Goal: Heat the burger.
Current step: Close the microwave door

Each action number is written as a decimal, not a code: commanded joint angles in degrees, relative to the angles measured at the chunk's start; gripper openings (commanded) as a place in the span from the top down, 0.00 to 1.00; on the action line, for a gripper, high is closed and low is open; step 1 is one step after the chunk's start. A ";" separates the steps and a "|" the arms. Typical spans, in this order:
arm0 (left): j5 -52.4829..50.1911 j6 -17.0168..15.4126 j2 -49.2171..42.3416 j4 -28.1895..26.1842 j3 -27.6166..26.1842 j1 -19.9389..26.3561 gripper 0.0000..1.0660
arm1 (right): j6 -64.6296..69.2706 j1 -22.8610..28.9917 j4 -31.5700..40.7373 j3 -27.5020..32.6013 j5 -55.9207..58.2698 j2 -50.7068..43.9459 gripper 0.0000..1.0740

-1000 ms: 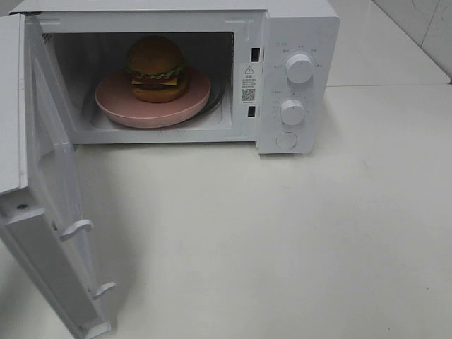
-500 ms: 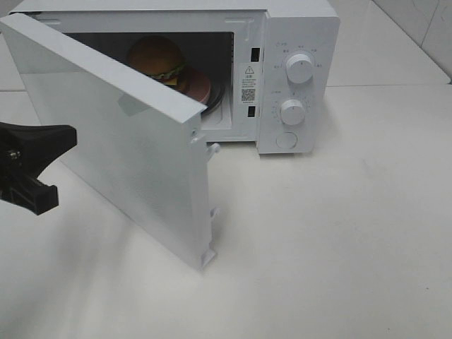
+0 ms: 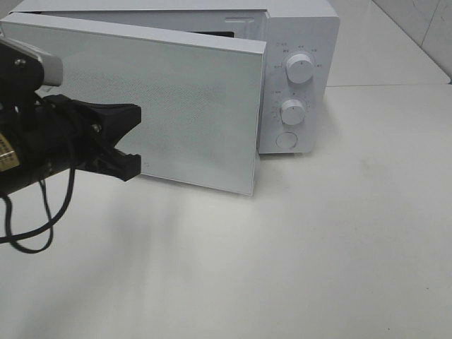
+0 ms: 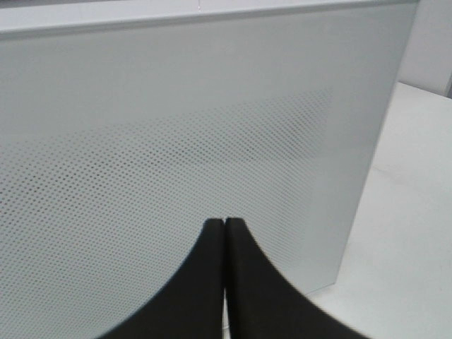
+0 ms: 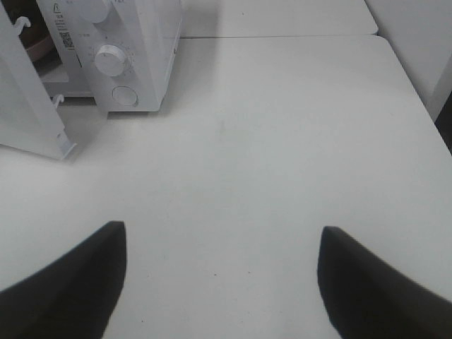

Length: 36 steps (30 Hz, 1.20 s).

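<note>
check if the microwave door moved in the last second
Yes. The door swung from wide open toward the control panel; its free edge now nearly meets it.

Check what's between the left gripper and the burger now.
The microwave door, nearly closed. Left wrist view shows the shut left gripper facing its outer panel; the burger is hidden behind it.
</note>
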 commanded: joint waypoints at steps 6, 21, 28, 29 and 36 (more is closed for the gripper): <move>-0.29 3.55 6.65 -9.63 -8.59 -5.21 1.00 | 0.11 -0.52 0.29 0.23 0.06 -1.55 0.34; 4.47 3.55 18.62 -12.89 -26.93 -7.05 1.00 | 0.11 -0.52 0.29 0.23 0.06 -1.55 0.34; 4.53 3.55 22.40 -13.52 -32.60 -6.99 1.00 | 0.11 -0.52 0.29 0.23 0.06 -1.55 0.34; 4.64 3.55 23.49 -13.52 -34.09 -6.99 1.00 | 0.11 -0.52 0.29 0.23 0.06 -1.55 0.34; 4.93 4.24 25.78 -13.87 -37.47 -6.93 1.00 | 0.11 -0.52 0.29 0.23 0.06 -1.55 0.34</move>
